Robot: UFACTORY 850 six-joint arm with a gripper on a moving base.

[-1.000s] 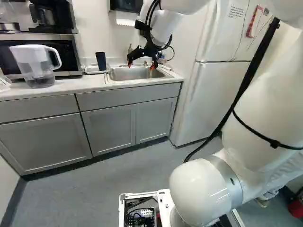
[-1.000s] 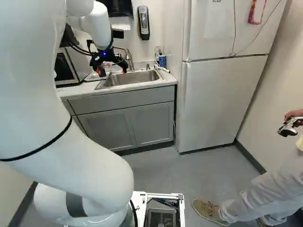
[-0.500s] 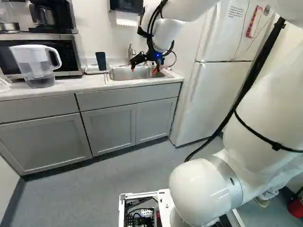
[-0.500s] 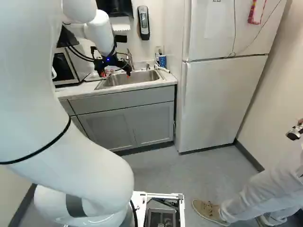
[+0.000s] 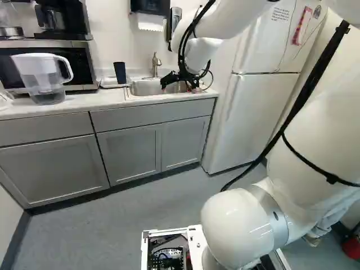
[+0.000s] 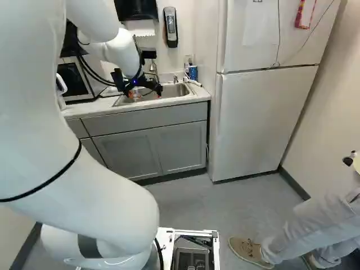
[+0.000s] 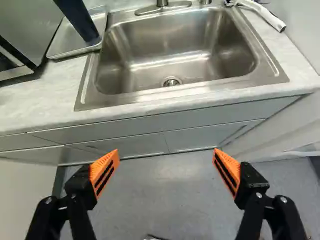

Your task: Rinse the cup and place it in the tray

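Kitchen corner with a steel sink, an open pincer facing it and a dark tumbler in the tray alongside

A pale worktop (image 5: 84,102) over grey cabinets (image 5: 129,149) runs along a white wall, and a stainless-steel sink (image 7: 170,55) is set into it. As the base views look at it, a white two-door refrigerator (image 6: 264,124) stands to the sink's right, while a microwave (image 5: 81,59) with a coffee maker (image 5: 56,19) on top is to its left. A filter pitcher (image 5: 42,73) stands farther left of the sink, in front of the microwave. The faucet (image 5: 156,64) rises at the sink's back edge.

The dark blue tumbler (image 7: 80,22) is upright in the shallow tray (image 7: 70,42), just beside the sink on its microwave side. In the base views, the pincer (image 6: 144,94) hangs in front of the sink. Its two fingers are spread wide, and the wrist view shows grey floor (image 7: 165,200) between their orange pads (image 7: 105,172). The sink's drain (image 7: 171,81) lies ahead of them.
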